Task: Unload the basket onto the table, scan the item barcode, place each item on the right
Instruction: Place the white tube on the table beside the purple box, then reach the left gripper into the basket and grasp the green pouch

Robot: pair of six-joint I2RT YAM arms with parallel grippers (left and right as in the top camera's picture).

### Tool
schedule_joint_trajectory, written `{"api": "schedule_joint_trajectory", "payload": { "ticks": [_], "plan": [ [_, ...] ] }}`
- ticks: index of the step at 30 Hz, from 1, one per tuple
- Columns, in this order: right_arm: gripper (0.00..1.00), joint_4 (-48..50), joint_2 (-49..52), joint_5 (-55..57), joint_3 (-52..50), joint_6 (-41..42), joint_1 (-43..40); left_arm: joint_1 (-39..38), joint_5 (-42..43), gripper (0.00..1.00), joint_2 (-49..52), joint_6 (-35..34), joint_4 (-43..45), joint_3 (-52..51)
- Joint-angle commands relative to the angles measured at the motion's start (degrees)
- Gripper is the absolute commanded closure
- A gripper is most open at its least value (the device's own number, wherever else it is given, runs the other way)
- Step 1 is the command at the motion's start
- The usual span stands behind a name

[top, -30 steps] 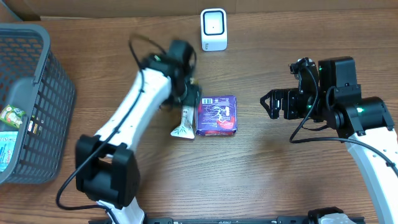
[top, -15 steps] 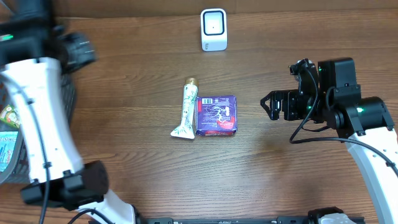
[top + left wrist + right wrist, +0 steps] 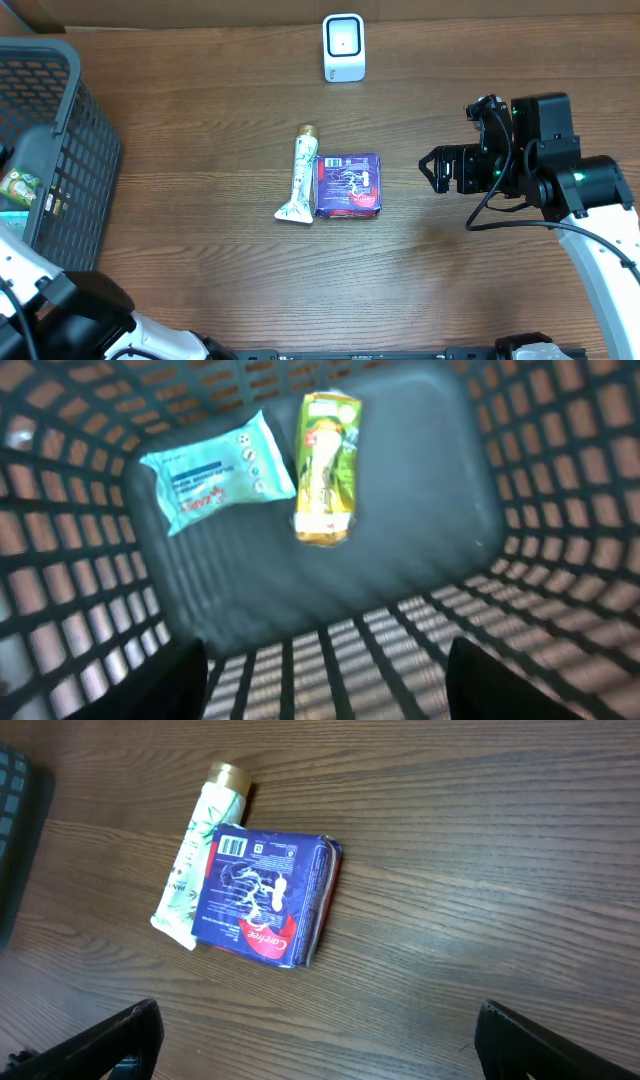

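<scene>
The white barcode scanner [image 3: 343, 47] stands at the back of the table. A white tube with a gold cap [image 3: 300, 175] lies against a purple pack [image 3: 348, 185] at the table's middle; the pack's barcode [image 3: 232, 845] faces up. My right gripper [image 3: 432, 168] hovers to the right of them, open and empty, with the pack [image 3: 265, 900] and tube [image 3: 200, 850] ahead of it. My left gripper [image 3: 325, 680] is open above the inside of the dark basket [image 3: 560, 510], over a teal wipes pack [image 3: 215, 470] and a yellow-green packet [image 3: 325, 465], touching neither.
The dark mesh basket [image 3: 60, 50] fills the table's left edge, with the green packet [image 3: 18, 185] showing inside. The left arm's base [image 3: 80, 310] sits at the front left. Bare wood lies between the purple pack and my right gripper.
My left arm has swung from the tube at the table's middle leftward to over the basket. The tube now lies uncovered beside the purple pack. The right arm has not moved.
</scene>
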Motion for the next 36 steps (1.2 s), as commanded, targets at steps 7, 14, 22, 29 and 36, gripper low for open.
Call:
{"api": "schedule_joint_trajectory", "payload": {
  "ticks": [7,14,22,29,36],
  "plan": [
    [0.0,-0.1,-0.1,-0.3,1.1,0.2,-0.3,1.7,6.8,0.3,-0.4,3.9,20.3,-20.6],
    [0.0,-0.6,-0.1,-0.3,1.1,0.2,-0.4,1.7,5.4,0.22,-0.4,3.9,30.7,-28.2],
    [0.0,-0.9,-0.1,-0.3,1.1,0.2,-0.4,1.8,1.6,0.2,2.2,-0.3,32.4,-29.9],
    [0.0,-1.1,-0.1,-0.3,1.1,0.2,-0.4,1.8,1.7,0.21,7.0,-2.2,33.0,-29.9],
    [0.0,-1.3,-0.1,-0.3,1.1,0.2,-0.4,1.8,1.6,0.2,12.3,-2.1,35.7,-29.9]
  ]
}}
